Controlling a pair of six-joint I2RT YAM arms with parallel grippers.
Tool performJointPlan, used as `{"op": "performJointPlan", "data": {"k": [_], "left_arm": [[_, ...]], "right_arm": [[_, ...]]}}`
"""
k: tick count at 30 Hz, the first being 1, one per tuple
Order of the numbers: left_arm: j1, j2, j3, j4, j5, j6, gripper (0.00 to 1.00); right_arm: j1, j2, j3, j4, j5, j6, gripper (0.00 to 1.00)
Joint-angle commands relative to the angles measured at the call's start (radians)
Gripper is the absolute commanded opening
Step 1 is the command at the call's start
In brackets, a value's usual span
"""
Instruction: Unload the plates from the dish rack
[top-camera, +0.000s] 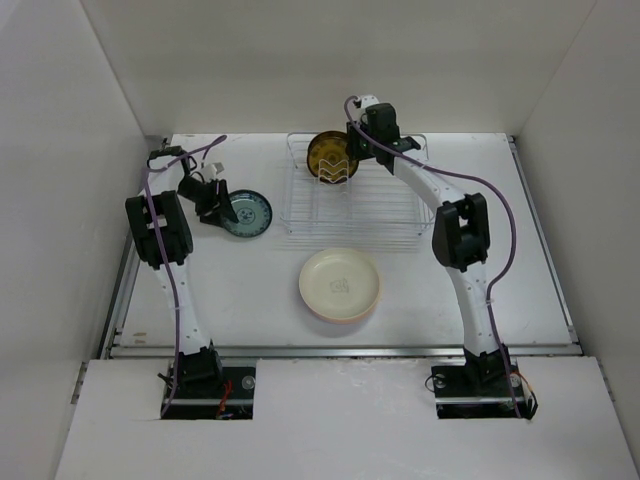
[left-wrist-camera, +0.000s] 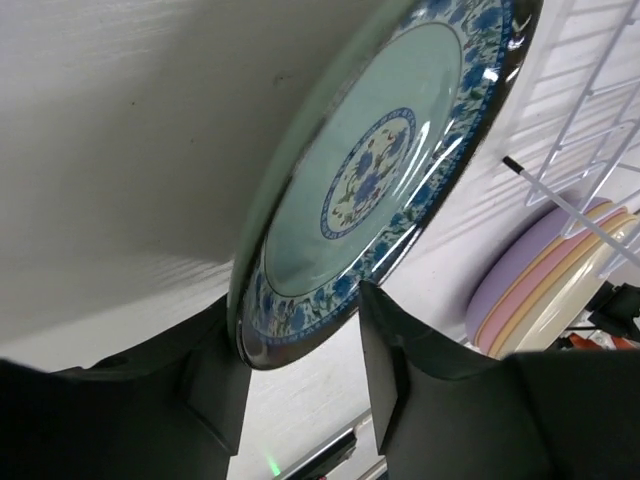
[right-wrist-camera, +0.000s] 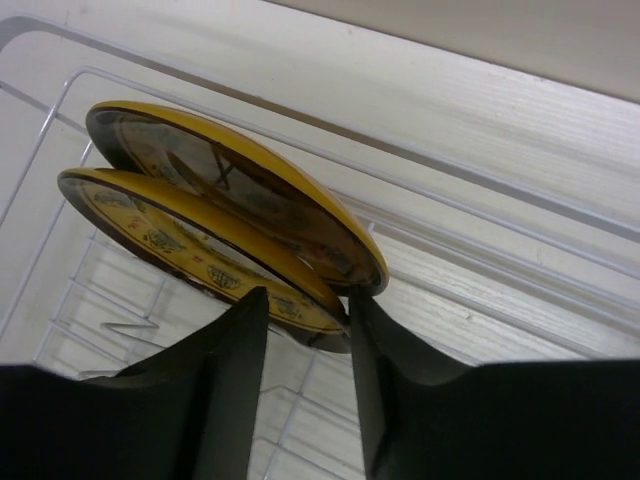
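Observation:
My left gripper (top-camera: 212, 197) (left-wrist-camera: 300, 335) is open, its jaws astride the rim of a small blue-grey patterned plate (top-camera: 246, 214) (left-wrist-camera: 375, 170) left of the dish rack (top-camera: 350, 215). The rim lies against the left finger (left-wrist-camera: 215, 385). Two dark brown-and-yellow plates (top-camera: 333, 158) stand in the rack's far left. My right gripper (top-camera: 352, 155) (right-wrist-camera: 305, 300) is open around the nearer plate's (right-wrist-camera: 190, 240) rim, one finger (right-wrist-camera: 385, 380) between it and the farther plate (right-wrist-camera: 250, 185). A stack topped by a cream plate (top-camera: 340, 285) lies in front of the rack; its lavender bottom plate (left-wrist-camera: 520, 275) shows.
The rack's wire (left-wrist-camera: 590, 110) (right-wrist-camera: 60, 100) rises close beside my right gripper. White walls enclose the table at the left, back and right. A metal rail (top-camera: 340, 350) runs along the table's near edge.

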Motion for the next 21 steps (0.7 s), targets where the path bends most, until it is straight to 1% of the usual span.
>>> {"op": "performJointPlan", "data": {"k": [1, 3, 4, 6, 7, 8, 14, 18, 21], "left_arm": [[0.003, -0.008, -0.003, -0.051, -0.027, 0.053, 0.41], [0.003, -0.019, -0.003, -0.06, -0.042, 0.053, 0.43], [0.003, -0.019, -0.003, -0.06, -0.056, 0.053, 0.45], [0.003, -0.045, -0.003, -0.06, -0.067, 0.062, 0.47], [0.003, -0.045, -0.003, -0.06, -0.076, 0.062, 0.47], [0.003, -0.06, 0.009, -0.06, -0.102, 0.062, 0.47], [0.003, -0.126, 0.018, -0.06, -0.135, 0.073, 0.49], [0.003, -0.146, 0.038, -0.071, -0.145, 0.073, 0.49], [0.003, -0.166, 0.061, -0.08, -0.145, 0.082, 0.5]], "right_arm": [[-0.005, 0.006, 0.027, 0.072, -0.059, -0.007, 0.39], [-0.014, 0.006, 0.027, 0.072, -0.087, -0.007, 0.32], [-0.014, 0.006, 0.018, 0.072, -0.087, -0.016, 0.22], [-0.014, 0.006, 0.009, 0.072, -0.087, -0.016, 0.11], [-0.014, 0.006, 0.008, 0.072, -0.075, -0.027, 0.02], [-0.014, -0.003, 0.008, 0.062, -0.063, -0.027, 0.0], [-0.023, -0.048, -0.047, 0.062, -0.053, -0.081, 0.0], [-0.023, -0.086, -0.056, 0.062, -0.095, -0.09, 0.0], [-0.023, -0.14, -0.09, 0.106, -0.095, -0.09, 0.0]]}}
